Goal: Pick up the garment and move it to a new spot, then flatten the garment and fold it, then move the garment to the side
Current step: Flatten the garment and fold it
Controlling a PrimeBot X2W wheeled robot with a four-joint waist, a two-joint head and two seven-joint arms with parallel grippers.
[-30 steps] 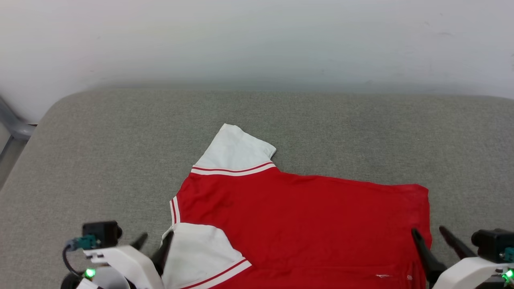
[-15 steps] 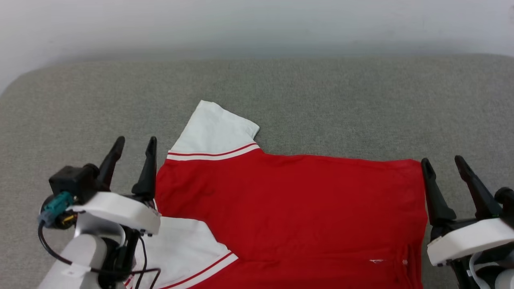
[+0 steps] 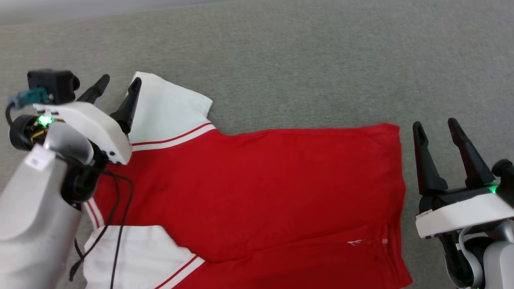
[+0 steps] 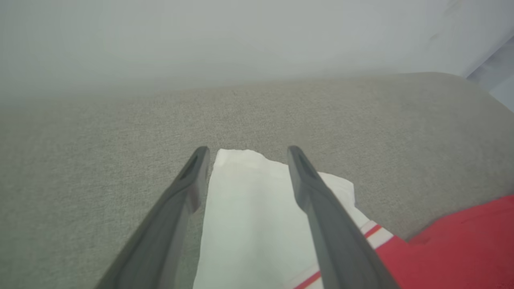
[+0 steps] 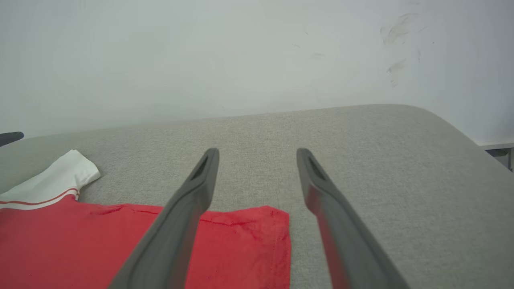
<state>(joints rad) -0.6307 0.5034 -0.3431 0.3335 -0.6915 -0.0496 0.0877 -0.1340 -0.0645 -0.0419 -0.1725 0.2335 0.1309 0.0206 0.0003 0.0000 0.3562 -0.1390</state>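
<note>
**A:** Where's the garment (image 3: 257, 180)?

**B:** Spread out on the grey padded surface (image 3: 305, 60), plain red side up. It looks flat enough, so I'd say folding is the step in hand.

**A:** And the hands?

**B:** Both are released and empty. The left hand (image 3: 120, 79) hovers at the garment's far white sleeve (image 3: 168, 106). The right hand (image 3: 434, 122) is just off its hem corner. Next, each should drop and pinch its edge.

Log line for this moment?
left gripper open at white sleeve | right gripper open beside hem | red white-sleeved jersey lying on grey fabric surface
</note>
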